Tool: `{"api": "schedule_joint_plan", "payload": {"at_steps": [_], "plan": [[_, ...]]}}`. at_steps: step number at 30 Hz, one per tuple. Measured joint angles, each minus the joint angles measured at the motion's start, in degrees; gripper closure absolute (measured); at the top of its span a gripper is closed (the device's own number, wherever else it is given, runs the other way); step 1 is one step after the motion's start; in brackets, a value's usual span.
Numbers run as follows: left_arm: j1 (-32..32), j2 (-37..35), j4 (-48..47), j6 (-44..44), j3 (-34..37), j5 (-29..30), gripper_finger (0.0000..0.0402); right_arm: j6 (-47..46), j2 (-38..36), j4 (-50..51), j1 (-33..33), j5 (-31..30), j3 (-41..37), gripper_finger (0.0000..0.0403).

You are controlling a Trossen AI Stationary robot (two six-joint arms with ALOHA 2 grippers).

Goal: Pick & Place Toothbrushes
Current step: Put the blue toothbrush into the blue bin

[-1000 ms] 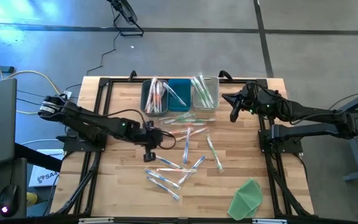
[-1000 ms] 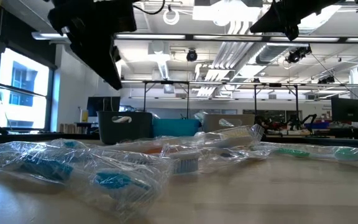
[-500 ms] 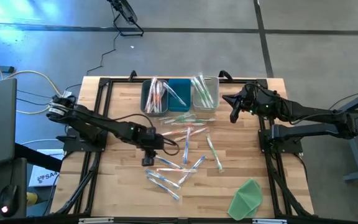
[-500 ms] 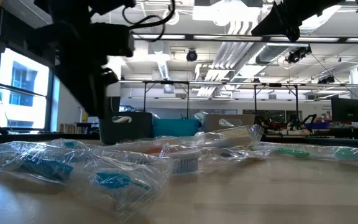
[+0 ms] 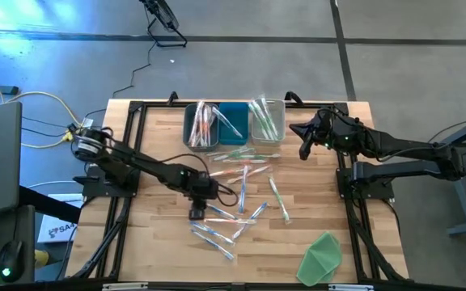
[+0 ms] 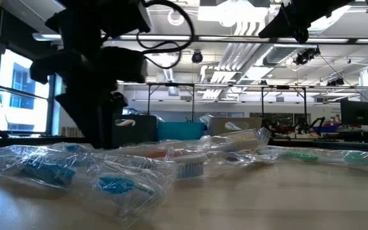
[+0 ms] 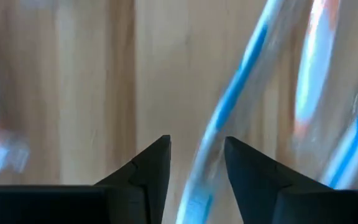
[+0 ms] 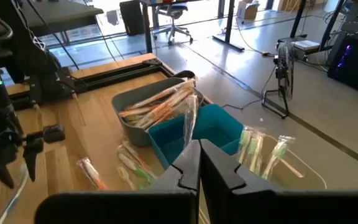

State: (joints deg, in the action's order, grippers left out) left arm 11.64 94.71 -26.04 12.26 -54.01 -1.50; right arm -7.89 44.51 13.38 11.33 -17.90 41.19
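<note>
Pink-orange wrapped toothbrushes [image 5: 204,123] are held in the grey bin [image 5: 189,134], green ones in the clear bin [image 5: 279,121], beside a teal bin [image 5: 235,129]. Slim blue plastic toothbrushes [image 5: 217,234] are scattered at mixed angles mid-table; one is straddled lengthwise by the left gripper [image 7: 196,163], fingers parted. The right gripper [image 5: 304,150] is clenched, empty, above the table's right edge.

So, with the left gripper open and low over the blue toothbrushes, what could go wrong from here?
1. The left gripper stands open with a wrapped blue toothbrush lying slanted between its fingers; closing may pinch only the wrapper, so the brush could slip out.
2. More wrapped toothbrushes lie close and partly crossed beside it, so the gripper may catch or drag a neighbour.
3. The right gripper waits shut near the bins; little risk there.
</note>
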Motion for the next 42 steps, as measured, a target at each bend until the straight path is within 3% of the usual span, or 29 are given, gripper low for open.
{"api": "schedule_joint_plan", "payload": {"at_steps": [42], "plan": [[0.0, 1.1, 0.6, 0.1, 0.2, -0.9, 0.0254, 0.0, 0.0, 0.2, 0.0, -0.1, 0.0, 0.0401]]}}
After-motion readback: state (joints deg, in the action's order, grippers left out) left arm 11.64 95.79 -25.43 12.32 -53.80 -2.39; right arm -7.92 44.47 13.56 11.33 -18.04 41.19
